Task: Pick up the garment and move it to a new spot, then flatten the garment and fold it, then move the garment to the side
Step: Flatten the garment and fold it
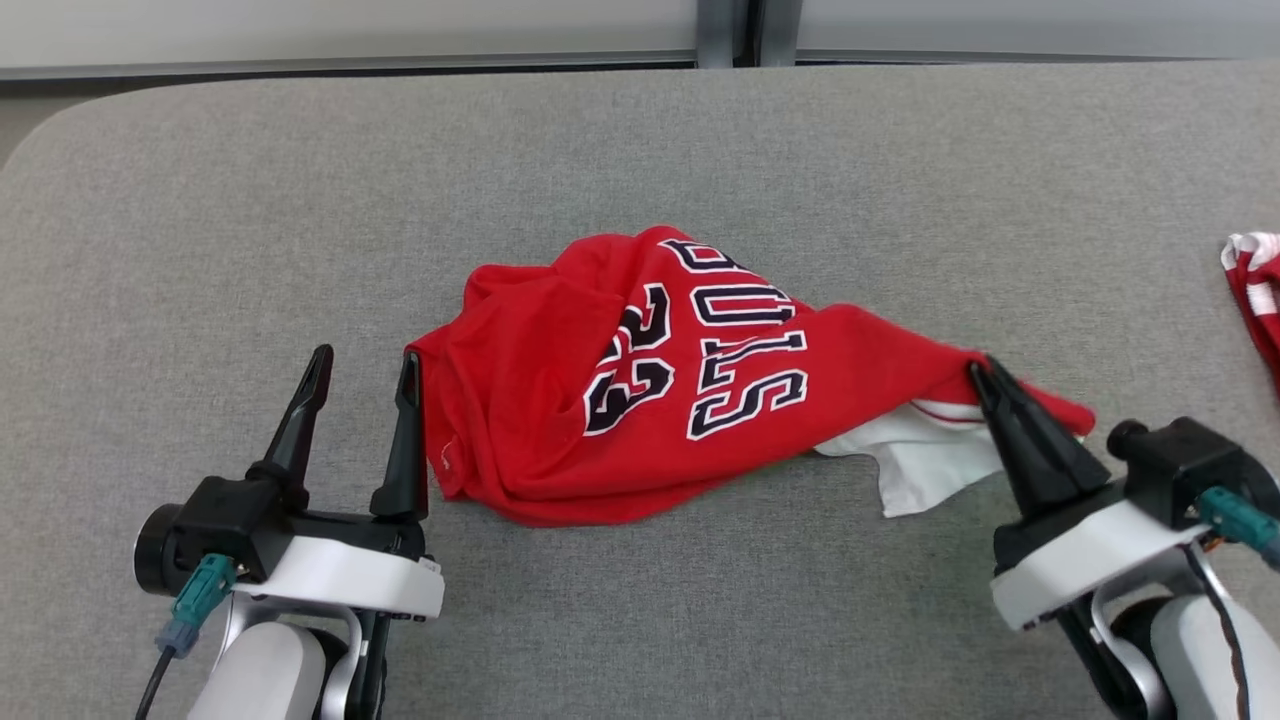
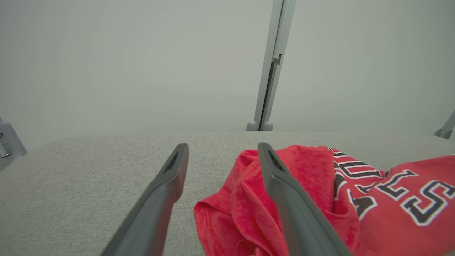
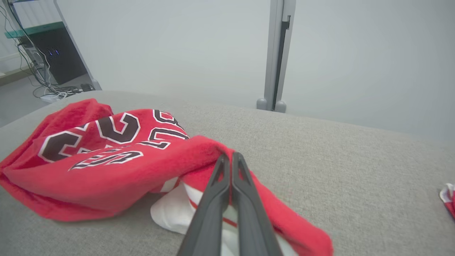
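Note:
The garment (image 1: 620,400) is a red jersey with dark, white-edged letters and numbers and a white inner part, lying crumpled in the middle of the grey table (image 1: 640,150). My right gripper (image 1: 985,370) is shut on the jersey's right edge, where a red fold rises to its tips. The right wrist view has these tips (image 3: 228,157) pinched together on that fold of the garment (image 3: 106,170). My left gripper (image 1: 365,358) stands open at the garment's left edge, its right finger above the cloth. From the left wrist, a corner of the garment (image 2: 320,199) lies between the gripper's (image 2: 223,148) fingers.
Another red and white cloth (image 1: 1255,290) lies at the table's right edge, and it shows again as a cloth (image 3: 448,199) from the right wrist. A grey post (image 2: 272,67) stands behind the table. Computer gear and cables (image 3: 53,53) sit on the floor beyond the table.

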{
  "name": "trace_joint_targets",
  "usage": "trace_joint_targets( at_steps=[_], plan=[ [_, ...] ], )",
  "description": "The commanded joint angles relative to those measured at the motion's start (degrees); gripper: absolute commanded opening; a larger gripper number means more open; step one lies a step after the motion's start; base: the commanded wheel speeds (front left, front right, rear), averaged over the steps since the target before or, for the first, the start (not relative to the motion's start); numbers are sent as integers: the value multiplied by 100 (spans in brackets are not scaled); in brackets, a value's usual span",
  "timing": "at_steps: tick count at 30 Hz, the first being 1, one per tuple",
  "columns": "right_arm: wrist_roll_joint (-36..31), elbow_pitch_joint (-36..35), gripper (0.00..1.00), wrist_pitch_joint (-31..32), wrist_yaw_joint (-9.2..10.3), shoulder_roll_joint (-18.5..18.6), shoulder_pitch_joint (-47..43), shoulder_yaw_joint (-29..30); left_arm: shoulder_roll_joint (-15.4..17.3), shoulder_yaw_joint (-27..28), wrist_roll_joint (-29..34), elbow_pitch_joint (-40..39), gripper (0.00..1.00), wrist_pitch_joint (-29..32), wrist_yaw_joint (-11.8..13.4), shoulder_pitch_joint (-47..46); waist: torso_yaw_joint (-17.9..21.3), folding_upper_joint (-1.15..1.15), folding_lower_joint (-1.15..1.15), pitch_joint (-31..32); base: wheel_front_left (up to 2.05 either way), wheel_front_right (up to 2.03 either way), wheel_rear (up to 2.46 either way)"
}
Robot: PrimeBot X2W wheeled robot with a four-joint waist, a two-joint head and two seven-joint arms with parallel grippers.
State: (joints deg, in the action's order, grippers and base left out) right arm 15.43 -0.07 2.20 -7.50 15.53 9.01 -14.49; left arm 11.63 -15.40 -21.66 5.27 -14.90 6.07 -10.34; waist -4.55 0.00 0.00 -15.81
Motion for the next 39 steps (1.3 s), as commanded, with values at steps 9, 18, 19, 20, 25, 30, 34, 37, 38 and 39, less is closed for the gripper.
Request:
trace_joint_targets(
  at_steps=[9,18,19,20,25,30,34,37,38,39],
  plan=[
    [399,885,0,180,1,151,1419,134,-183,-19,118,-16,100,-31,-163,-517,-379,0,0,-781,0,0,0],
    [762,2216,100,-324,1,143,2460,-78,-373,101,278,79,100,-33,-348,-734,-463,0,0,-975,0,0,0],
    [788,2275,100,-425,1,148,2501,-112,-383,132,306,81,100,-33,-354,-739,-444,0,0,-959,0,0,0],
    [863,2308,100,-521,1,118,2510,-134,-392,160,329,91,100,-33,-362,-731,-421,0,0,-932,0,0,0],
    [863,2110,100,-1040,1,164,2417,-132,-406,293,411,108,100,-33,-407,-632,-282,0,0,-757,0,0,0],
    [625,1499,100,-1302,1,183,2016,90,-375,425,495,128,100,-33,-408,-495,-129,0,0,-476,0,0,0],
    [504,1085,100,-1220,1,108,1592,310,-350,482,532,155,100,-33,-404,-373,-45,0,0,-271,0,0,0],
    [409,693,100,-1096,1,37,1128,479,-319,516,554,191,100,-33,-407,-252,27,0,0,-68,0,0,0],
    [383,582,100,-1035,1,-1,940,530,-310,525,563,199,100,-33,-403,-205,50,0,0,-3,0,0,0],
    [356,459,100,-978,1,-38,758,589,-303,519,565,212,100,-33,-410,-161,65,0,0,50,0,0,0]
  ],
)
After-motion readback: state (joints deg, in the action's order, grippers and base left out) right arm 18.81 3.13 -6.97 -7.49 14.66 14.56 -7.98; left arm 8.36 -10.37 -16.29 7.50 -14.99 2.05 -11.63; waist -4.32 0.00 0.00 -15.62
